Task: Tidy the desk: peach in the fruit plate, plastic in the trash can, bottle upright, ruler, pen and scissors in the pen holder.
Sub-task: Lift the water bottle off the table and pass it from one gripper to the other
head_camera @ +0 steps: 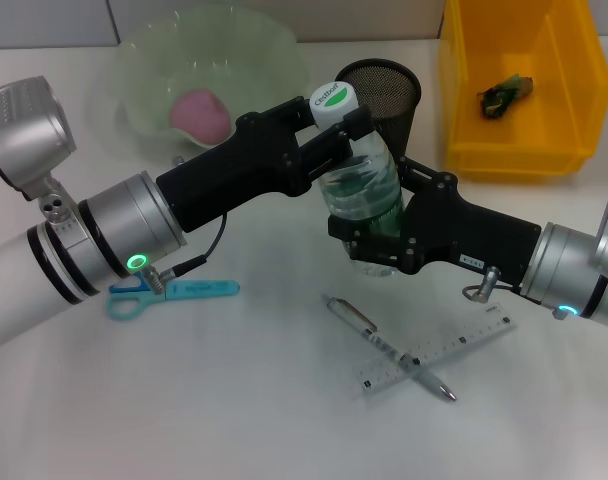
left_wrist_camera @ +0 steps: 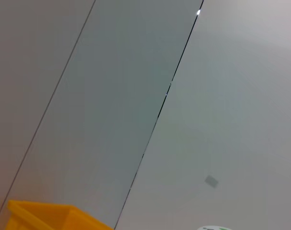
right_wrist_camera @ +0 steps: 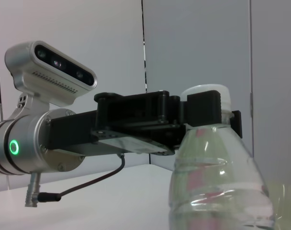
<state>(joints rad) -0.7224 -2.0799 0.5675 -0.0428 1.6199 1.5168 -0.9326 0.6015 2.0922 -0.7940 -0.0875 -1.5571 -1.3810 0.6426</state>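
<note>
A clear bottle (head_camera: 362, 185) with a white cap (head_camera: 334, 100) stands nearly upright above the middle of the desk. My left gripper (head_camera: 339, 128) is shut on its neck just under the cap; the right wrist view shows the same hold on the bottle (right_wrist_camera: 217, 187). Lower down, my right gripper (head_camera: 379, 245) is shut on the bottle's base. The pink peach (head_camera: 202, 113) lies in the pale green fruit plate (head_camera: 274, 45). Crumpled plastic (head_camera: 504, 93) sits in the yellow trash can (head_camera: 464, 110). Blue scissors (head_camera: 174, 292), a pen (head_camera: 356, 320) and a clear ruler (head_camera: 464, 340) lie on the desk.
The black mesh pen holder (head_camera: 392, 88) stands right behind the bottle, between the plate and the trash can. The pen and ruler cross each other at the front right. In the left wrist view only the wall, a corner of the trash can (left_wrist_camera: 45, 215) and the top of the bottle's white cap show.
</note>
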